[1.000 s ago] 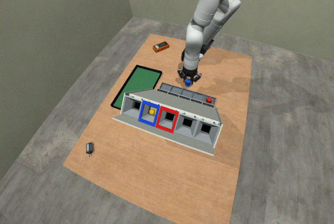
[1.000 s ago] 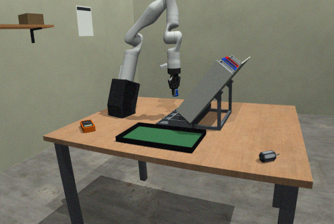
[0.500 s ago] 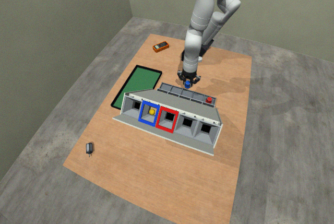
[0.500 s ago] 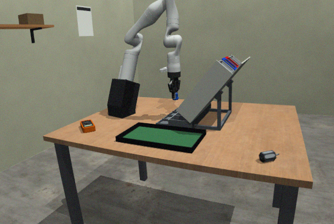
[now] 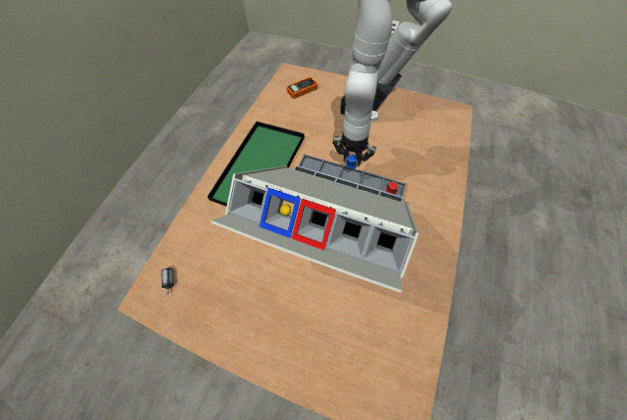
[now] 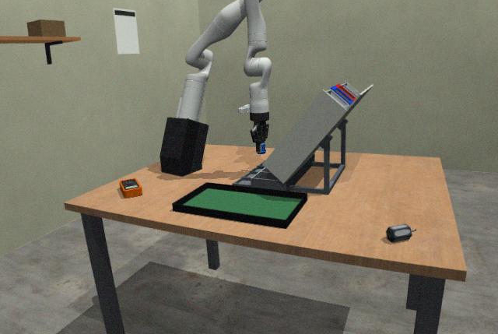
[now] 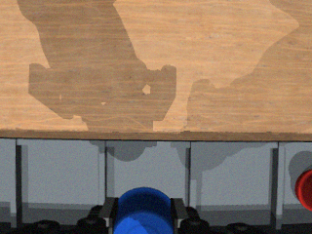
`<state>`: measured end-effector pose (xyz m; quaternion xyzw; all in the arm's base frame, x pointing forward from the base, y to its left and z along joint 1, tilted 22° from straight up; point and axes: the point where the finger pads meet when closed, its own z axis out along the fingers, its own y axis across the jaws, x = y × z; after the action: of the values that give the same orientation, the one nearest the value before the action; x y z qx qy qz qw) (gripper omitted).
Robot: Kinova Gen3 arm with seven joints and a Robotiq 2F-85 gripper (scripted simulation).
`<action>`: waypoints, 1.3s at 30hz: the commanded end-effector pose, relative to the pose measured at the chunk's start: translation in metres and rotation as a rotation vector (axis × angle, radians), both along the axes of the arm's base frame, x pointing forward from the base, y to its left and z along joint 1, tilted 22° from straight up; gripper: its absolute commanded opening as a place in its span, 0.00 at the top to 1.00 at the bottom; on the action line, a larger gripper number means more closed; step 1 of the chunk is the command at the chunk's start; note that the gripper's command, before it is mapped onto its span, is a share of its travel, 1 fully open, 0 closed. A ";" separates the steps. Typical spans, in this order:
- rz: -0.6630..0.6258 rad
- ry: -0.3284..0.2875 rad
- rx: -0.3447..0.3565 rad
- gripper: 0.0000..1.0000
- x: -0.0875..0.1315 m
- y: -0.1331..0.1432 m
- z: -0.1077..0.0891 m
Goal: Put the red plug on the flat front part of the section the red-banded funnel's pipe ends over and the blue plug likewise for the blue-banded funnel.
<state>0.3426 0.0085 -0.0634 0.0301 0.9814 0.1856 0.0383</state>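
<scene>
Pincer (image 5: pixel 354 156) (image 6: pixel 260 149) (image 7: pixel 143 214) clamped around the blue plug (image 5: pixel 351 162) (image 6: pixel 262 148) (image 7: pixel 144 214), hanging over the row of sections (image 5: pixel 323 166) (image 6: pixel 245 181) (image 7: pixel 63 175). The red plug (image 5: pixel 392 187) (image 7: pixel 306 189) sits in an end section; a yellow marble (image 5: pixel 285 210) lies in the blue-banded funnel (image 5: pixel 275 232).

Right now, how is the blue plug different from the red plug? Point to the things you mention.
The blue plug (image 5: pixel 351 162) (image 6: pixel 261 148) (image 7: pixel 144 212) is blue, while the red plug (image 5: pixel 392 187) (image 7: pixel 306 189) is red. The blue plug is held up in the gripper (image 5: pixel 353 158) (image 6: pixel 261 147) (image 7: pixel 144 214), but the red plug stands in an end section of the gray rack (image 5: pixel 325 168). Both are round and chunky.
</scene>
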 end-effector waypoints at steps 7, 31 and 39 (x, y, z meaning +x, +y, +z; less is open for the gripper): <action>0.001 -0.012 -0.004 1.00 0.003 0.003 -0.008; 0.004 -0.014 -0.005 1.00 0.008 0.021 -0.054; 0.004 -0.014 -0.005 1.00 0.008 0.021 -0.054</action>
<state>0.3514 0.0289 -0.1159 0.0259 0.9818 0.1828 0.0448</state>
